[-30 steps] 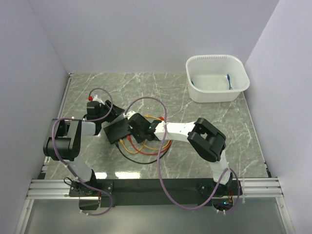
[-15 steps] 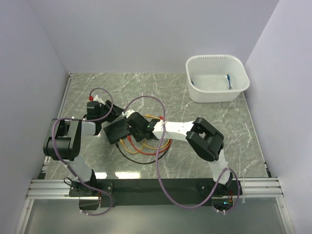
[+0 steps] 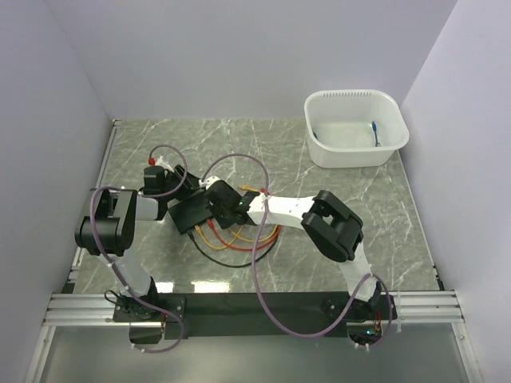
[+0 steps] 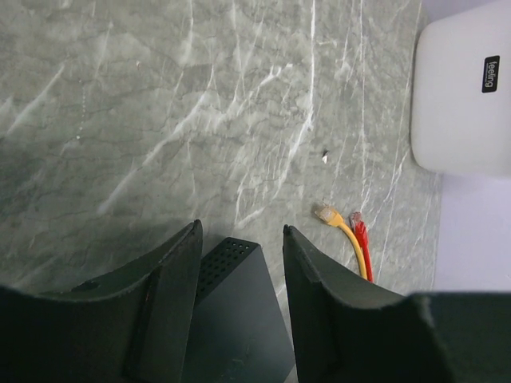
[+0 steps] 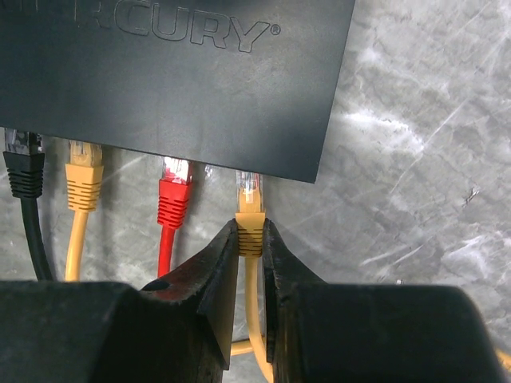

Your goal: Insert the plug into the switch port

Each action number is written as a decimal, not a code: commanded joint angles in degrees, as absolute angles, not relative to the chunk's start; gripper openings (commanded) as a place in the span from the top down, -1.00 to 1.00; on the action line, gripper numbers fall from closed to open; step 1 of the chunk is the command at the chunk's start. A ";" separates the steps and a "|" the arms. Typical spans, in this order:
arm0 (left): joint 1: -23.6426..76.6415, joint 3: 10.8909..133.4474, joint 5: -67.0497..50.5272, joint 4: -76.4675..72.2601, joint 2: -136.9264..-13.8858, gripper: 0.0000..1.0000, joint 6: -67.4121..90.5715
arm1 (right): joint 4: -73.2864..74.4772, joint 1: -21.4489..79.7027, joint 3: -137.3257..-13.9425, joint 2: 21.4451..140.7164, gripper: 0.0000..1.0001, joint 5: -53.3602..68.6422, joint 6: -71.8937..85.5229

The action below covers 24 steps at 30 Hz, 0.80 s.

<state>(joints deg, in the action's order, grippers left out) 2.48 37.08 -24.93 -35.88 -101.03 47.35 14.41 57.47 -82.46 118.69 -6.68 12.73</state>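
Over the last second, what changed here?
The right end effector, shut on the yellow plug, slid slightly left toward the switch, bringing the plug's tip up to its edge. The left arm shifted its elbow a little farther from its base. Unchanged: the switch, the left end effector holding it, the white tub.

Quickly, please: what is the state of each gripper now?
Left gripper: closed on the black switch box.
Right gripper: closed on the yellow plug.
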 commanded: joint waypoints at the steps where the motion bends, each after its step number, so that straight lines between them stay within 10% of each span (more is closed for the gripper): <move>1: 2.37 38.67 -27.24 -38.41 -102.21 -0.01 47.20 | 13.01 56.95 -86.57 119.70 1.00 -7.91 13.71; 24: 3.43 36.12 -26.90 -37.81 -105.64 0.01 48.87 | 9.93 54.15 -87.10 120.59 1.00 -9.05 13.19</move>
